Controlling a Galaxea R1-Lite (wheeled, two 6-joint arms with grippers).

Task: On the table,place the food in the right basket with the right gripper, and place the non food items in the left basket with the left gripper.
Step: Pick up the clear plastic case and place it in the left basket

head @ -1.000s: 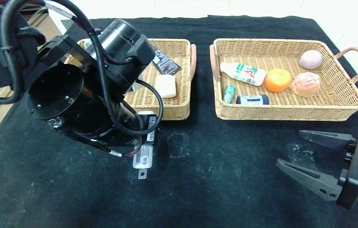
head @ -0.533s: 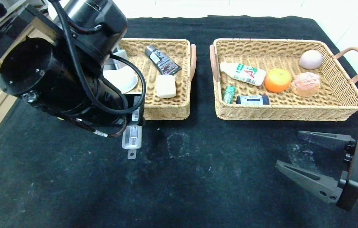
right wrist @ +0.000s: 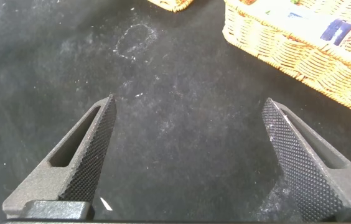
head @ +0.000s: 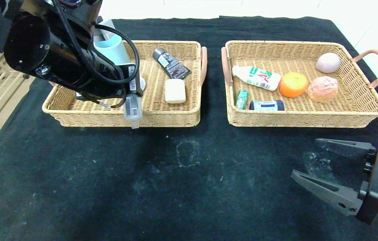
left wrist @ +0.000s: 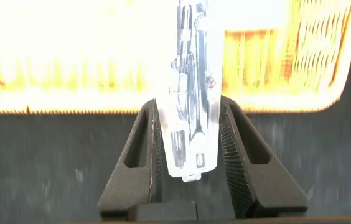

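Observation:
My left gripper [left wrist: 189,102] is shut on the long clear-white plastic case [left wrist: 191,134], which hangs over the front wall of the left basket [head: 162,118]; the case [head: 132,110] sticks out below the arm. A white soap-like block [head: 175,90] lies in that basket. The arm hides most of the white dish. The right basket [head: 309,118] holds the orange [head: 293,84], green gum pack [head: 241,99], dark blue jar [head: 267,105] and pinkish bun [head: 322,88]. My right gripper [head: 304,156] stands open above bare black table [head: 189,187], near the front right.
The left basket also holds a dark tube [head: 170,63] and a light blue cup [head: 111,50]. A white bottle [head: 256,77] and a pale round ball [head: 328,62] lie in the right basket. A strip of black cloth separates the baskets.
The left arm has carried the plastic case back and to the left, from over the table to the left basket's front wall. The right arm has not moved.

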